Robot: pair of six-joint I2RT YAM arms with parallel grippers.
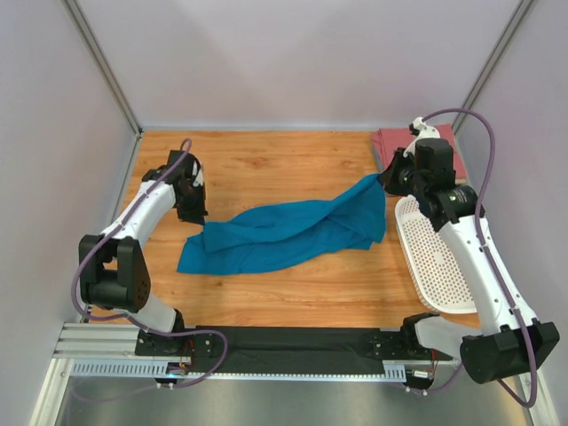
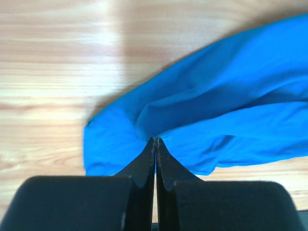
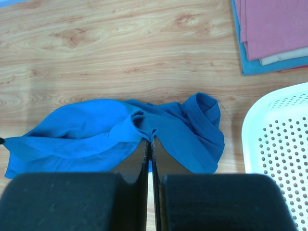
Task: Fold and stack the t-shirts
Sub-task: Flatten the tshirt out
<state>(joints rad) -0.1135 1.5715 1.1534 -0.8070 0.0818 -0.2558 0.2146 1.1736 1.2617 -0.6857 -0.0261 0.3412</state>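
Teal-blue t-shirt [image 1: 284,232] is lying rumpled across the middle of the table [image 1: 266,169] while we are pinching it, our left gripper [image 2: 155,140] clamped on its left end and our right gripper [image 3: 150,140] on its far right end, near the folded salmon-red t-shirt [image 3: 274,24] at the far right corner.

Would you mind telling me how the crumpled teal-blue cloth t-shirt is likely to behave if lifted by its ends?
Probably floppy: the teal-blue cloth t-shirt lies in soft folds, so it should sag between the left end effector and right end effector pinching it. Likely light, as the fabric looks thin.
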